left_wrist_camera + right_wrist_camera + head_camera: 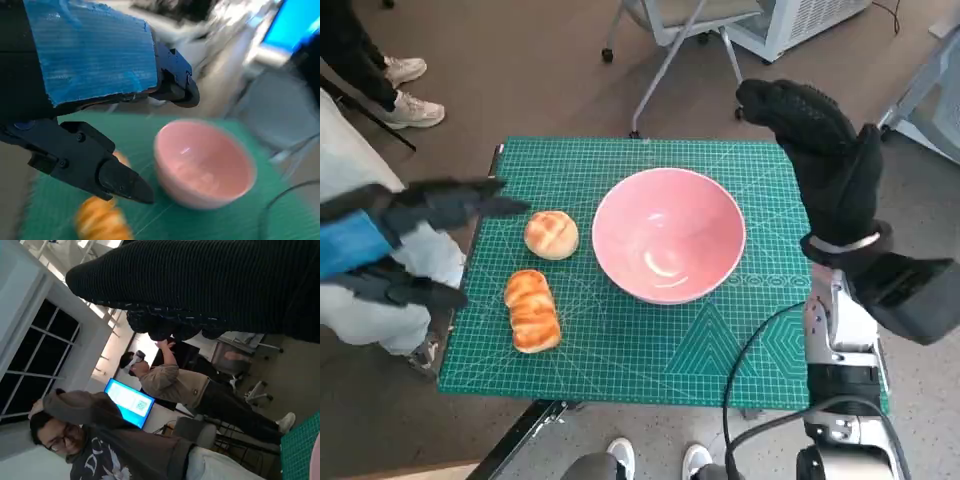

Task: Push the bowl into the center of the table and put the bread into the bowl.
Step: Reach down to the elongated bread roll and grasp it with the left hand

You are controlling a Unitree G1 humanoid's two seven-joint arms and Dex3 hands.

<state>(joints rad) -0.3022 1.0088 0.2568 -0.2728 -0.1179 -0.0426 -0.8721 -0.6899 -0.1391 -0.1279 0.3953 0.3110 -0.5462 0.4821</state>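
**Pink bowl near the middle, both breads still out**

Pink and empty, the bowl (668,247) sits on the green mat (620,350), close to the centre though a little toward the right side. By the look of it the push is done or nearly so; whether it needs a further nudge is a matter of judgement.

Nothing lies inside the bowl. The round bun (551,235) rests on the mat just beside the bowl's left rim, and the striped loaf (532,310) lies nearer the robot, close to the bun but apart from it. So the bread step is not yet done.

At the mat's left edge the left hand (415,245) hovers, fingers spread and grasping nothing, near the bun but not touching it; the wrist view confirms the gap between its fingers.

Above the mat's far right corner the right hand (820,150) is raised, gloved fingers extended, holding nothing, clear of the bowl.
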